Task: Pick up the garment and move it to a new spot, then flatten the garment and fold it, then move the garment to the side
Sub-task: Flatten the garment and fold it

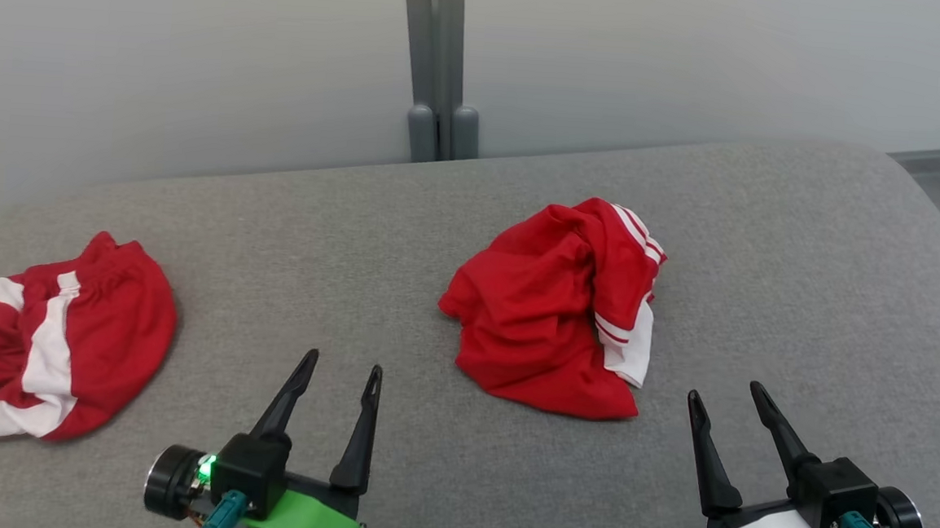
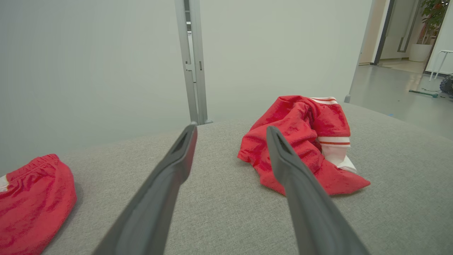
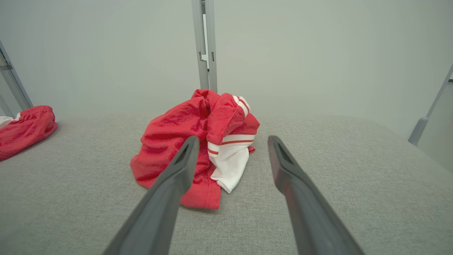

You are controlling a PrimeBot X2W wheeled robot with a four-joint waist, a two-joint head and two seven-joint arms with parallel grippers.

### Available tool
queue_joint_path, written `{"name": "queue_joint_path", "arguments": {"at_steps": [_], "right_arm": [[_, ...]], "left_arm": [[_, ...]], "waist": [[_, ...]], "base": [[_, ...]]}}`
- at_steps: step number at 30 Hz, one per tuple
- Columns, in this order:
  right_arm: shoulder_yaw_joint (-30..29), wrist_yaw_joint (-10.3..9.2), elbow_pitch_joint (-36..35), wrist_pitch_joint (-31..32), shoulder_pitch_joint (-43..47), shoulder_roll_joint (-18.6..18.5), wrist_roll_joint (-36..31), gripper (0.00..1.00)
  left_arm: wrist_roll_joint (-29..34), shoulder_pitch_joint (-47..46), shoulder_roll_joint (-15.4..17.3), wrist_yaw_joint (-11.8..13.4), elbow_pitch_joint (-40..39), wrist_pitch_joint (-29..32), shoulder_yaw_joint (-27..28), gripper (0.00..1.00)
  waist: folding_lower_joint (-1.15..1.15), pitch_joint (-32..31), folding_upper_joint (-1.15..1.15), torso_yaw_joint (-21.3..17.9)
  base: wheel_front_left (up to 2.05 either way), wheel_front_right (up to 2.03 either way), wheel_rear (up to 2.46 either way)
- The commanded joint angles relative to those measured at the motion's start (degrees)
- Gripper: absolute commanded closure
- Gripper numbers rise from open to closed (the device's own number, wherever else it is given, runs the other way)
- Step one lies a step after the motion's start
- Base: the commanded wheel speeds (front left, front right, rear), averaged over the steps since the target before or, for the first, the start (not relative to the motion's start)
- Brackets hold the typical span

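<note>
- The garment (image 1: 553, 310) looks like thin, smooth sports cloth, so I judge it light, limp and a little slippery; it should sag and trail from any single pinch and will not hold a shape
- Nothing about it looks fragile, though a shallow pinch could catch only the top layer and let the rest slide out
- A good place to take hold seems to be a raised fold on top of the heap, or the thicker white band (image 1: 626, 351) on its right side, where the doubled hem gives more to bite on
- For flattening later, two well-separated edges would serve better than the middle of the lump
- It is bright red with white panels and thin red stripes along the white trim, bunched into a rumpled mound with its shape hidden in the folds; I cannot tell whether it is a shirt or shorts
- It lies on the grey fabric-covered bench (image 1: 440, 213), a little right of centre, ahead of and between the two arms
- A second red and white piece (image 1: 66, 337) lies well apart at the far left
- The left pincer (image 1: 345, 362) has its fingers spread apart and holds nothing, short of the cloth
- The right pincer (image 1: 725, 390) is likewise spread wide and bare, near the garment's right edge but not touching it
</note>
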Motion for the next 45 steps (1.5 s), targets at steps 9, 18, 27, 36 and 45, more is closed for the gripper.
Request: {"name": "queue_joint_path", "arguments": {"at_steps": [9, 18, 27, 36, 45], "right_arm": [[-1.5, -0.03, -1.7, 0.0, -4.3, -0.1, 0.2, 0.0], [-1.8, -0.03, -2.9, 0.0, -8.5, -0.1, 1.8, 0.0], [-1.1, -0.03, -3.1, 0.0, -11.0, -0.1, 3.7, 0.0], [-1.0, -0.03, -3.0, 0.0, -12.0, -0.1, 4.5, 0.0], [-0.4, -0.03, -2.3, 0.0, -12.4, -0.1, 5.3, 0.0]], "left_arm": [[-2.3, -14.3, 0.1, -2.1, 5.8, 0.0, -10.7, 0.0], [-6.4, -29.6, 0.2, -2.6, 17.3, 0.1, -24.7, 0.0], [-14.3, -38.1, 0.2, 7.0, 25.0, 2.4, -33.7, 0.0], [-20.3, -42.8, 0.2, 13.5, 26.9, 1.6, -38.6, 0.0], [-24.0, -45.9, 0.2, 15.5, 27.2, -0.1, -37.9, 1.0]], "waist": [[0.0, 12.5, 0.0, -10.4], [0.0, 21.6, 0.0, -13.7], [0.0, 25.7, 0.0, -16.0], [0.0, 27.2, 0.0, -16.7], [0.0, 26.5, 0.0, -16.4]], "base": [[0.0, 0.0, 0.0], [0.0, 0.0, 0.0], [0.0, 0.0, 0.0], [0.0, 0.0, 0.0], [0.0, 0.0, 0.0]]}}
